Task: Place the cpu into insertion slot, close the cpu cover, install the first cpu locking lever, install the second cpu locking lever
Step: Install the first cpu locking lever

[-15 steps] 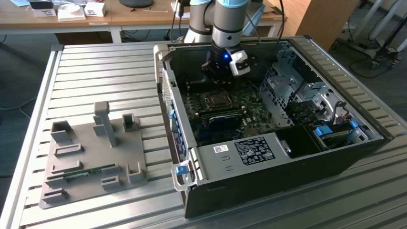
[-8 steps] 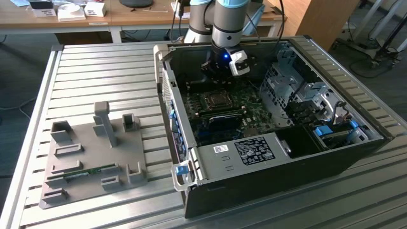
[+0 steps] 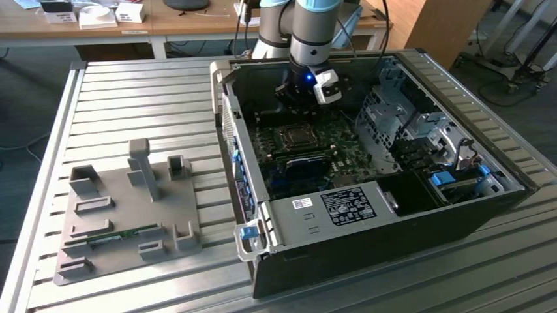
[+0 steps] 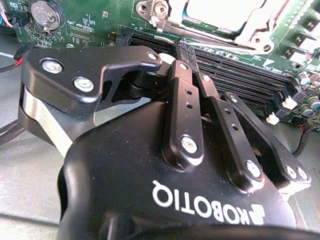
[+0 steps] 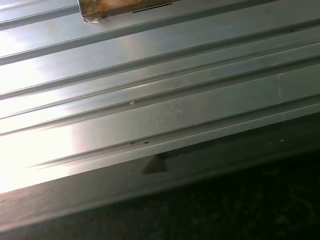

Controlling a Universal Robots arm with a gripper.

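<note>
1. The gripper (image 4: 181, 50) looks drawn shut, tips together, with nothing seen between them.
2. It hangs just over the long black memory slots (image 4: 240, 67).
3. In the exterior view it sits at twelve o'clock of the insertion slot (image 3: 296, 136), close by.
4. The cpu (image 4: 215, 9) lies in that slot, framed by the cpu cover (image 4: 256, 27).

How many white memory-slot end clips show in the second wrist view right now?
2. Both sit at the ends of the long black memory slots, one clip beside the second clip. More may be hidden behind the gripper.
</note>
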